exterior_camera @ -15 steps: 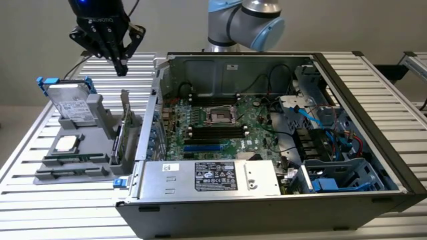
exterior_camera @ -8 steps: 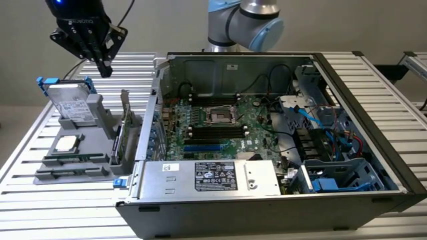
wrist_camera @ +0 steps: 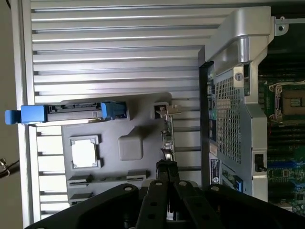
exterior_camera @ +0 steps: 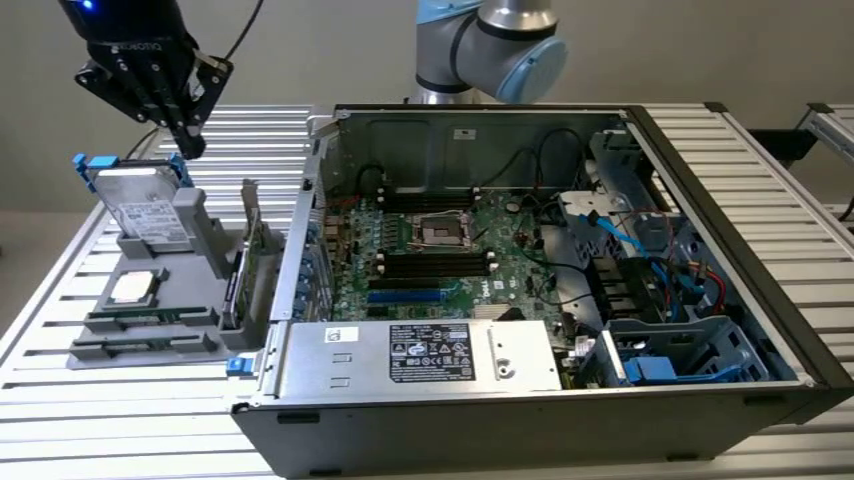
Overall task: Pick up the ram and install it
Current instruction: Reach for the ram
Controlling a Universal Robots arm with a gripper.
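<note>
Pincer (exterior_camera: 191, 148), pressed together, hangs pointing down just above the upright hard drive (exterior_camera: 144, 210).

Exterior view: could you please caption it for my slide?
Shut gripper hovers over the parts holder beside the open computer case.

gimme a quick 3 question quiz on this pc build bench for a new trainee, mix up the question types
1. True or false: the tool is clamped on the hard drive.
2. What colour is the hard drive's bracket? A red, B blue, C yellow.
3. In the exterior view, on which side of the grey holder does the open computer case stand?
Key: 1 false, the tool is shut and hangs above the drive, apart from it. 2 B. 3 the exterior view's right.
</note>
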